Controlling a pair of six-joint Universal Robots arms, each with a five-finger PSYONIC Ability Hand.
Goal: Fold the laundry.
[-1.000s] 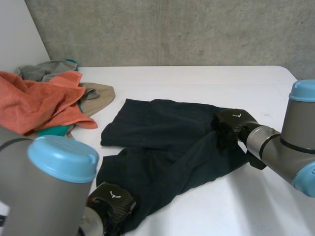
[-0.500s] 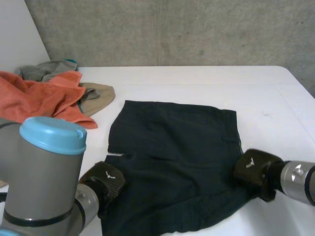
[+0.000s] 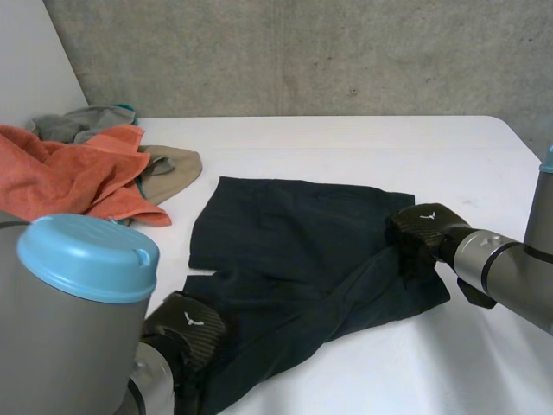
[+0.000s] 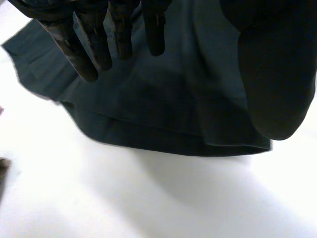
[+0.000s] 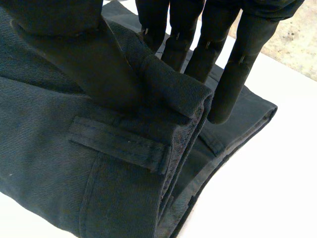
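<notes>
Down at the near edge, the left hand (image 3: 186, 327) sits over the near left corner of the dark shorts (image 3: 294, 251), and its wrist view has the fingers (image 4: 81, 47) straight and spread, thumb well apart, hovering above the cloth (image 4: 163, 109) by a leg hem with nothing pinched. The shorts lie across the middle of the white table (image 3: 363, 147), rumpled, a raised fold running from that corner up towards the right side. There the right hand (image 3: 422, 229) has a firm hold: from its wrist, the thumb (image 5: 84, 54) presses a rolled lip of the waistband (image 5: 168, 94) against the fingers, and a belt loop (image 5: 119, 144) lies just below the thumb. Further back on the left, well apart from the shorts, there's a heap: an orange towel (image 3: 69, 177), a tan cloth (image 3: 173, 169) beside it, a grey garment (image 3: 82, 121) behind, then the concrete wall (image 3: 302, 52)
</notes>
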